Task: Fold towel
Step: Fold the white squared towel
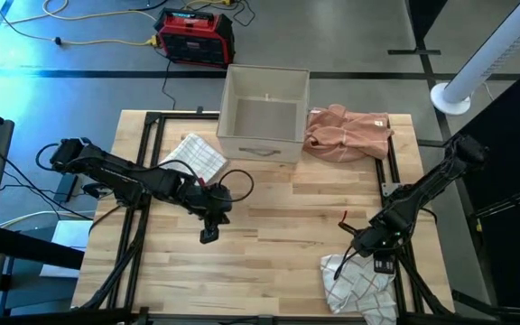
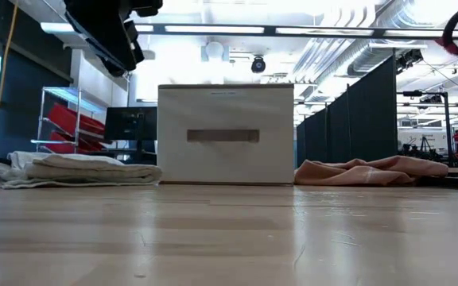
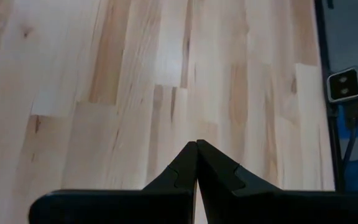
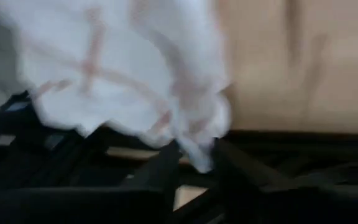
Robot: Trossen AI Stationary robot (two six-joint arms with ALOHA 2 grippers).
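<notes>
A crumpled white towel with thin red checks [image 1: 357, 287] lies at the table's near right edge, partly over the edge. My right gripper [image 1: 359, 255] is at its far end, shut on it; in the right wrist view the towel [image 4: 123, 68] fills the upper picture. My left gripper [image 1: 208, 234] hovers shut over bare wood at the table's middle left, holding nothing [image 3: 196, 163]. A folded white checked towel [image 1: 198, 158] lies flat at the far left [image 2: 78, 169]. A peach cloth [image 1: 348, 132] lies bunched at the far right. My right gripper pinches a bunched tip of the white towel's edge [image 4: 199, 155] between its two fingers [image 4: 166, 163]. How many layers it has, I cannot tell. The rest of the towel lies slack on the table's near right corner and over its edge.
A beige open box [image 1: 264, 112] stands at the far middle, between the folded towel and the peach cloth [image 2: 372, 170]. Black frame rails [image 1: 143, 190] run along the table's left and right sides. Bare wood [image 1: 287, 226] spreads between the two grippers.
</notes>
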